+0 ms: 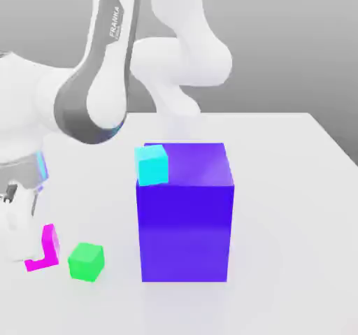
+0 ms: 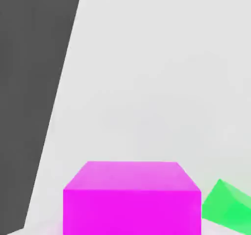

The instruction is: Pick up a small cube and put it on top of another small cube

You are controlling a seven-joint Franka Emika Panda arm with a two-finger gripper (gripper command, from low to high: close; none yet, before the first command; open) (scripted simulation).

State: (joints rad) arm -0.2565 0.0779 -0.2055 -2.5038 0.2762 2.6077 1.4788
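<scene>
Magenta small cube [image 2: 131, 199] sits in the clenched hand [image 1: 17, 246], low beside the green cube [image 1: 86, 261]; lifting and stacking are left.

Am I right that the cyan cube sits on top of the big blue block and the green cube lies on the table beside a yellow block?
Not quite. The block beside the green cube is magenta, not yellow, as the exterior view shows. The cyan cube does sit on the big blue block, and the green cube lies on the table.
</scene>
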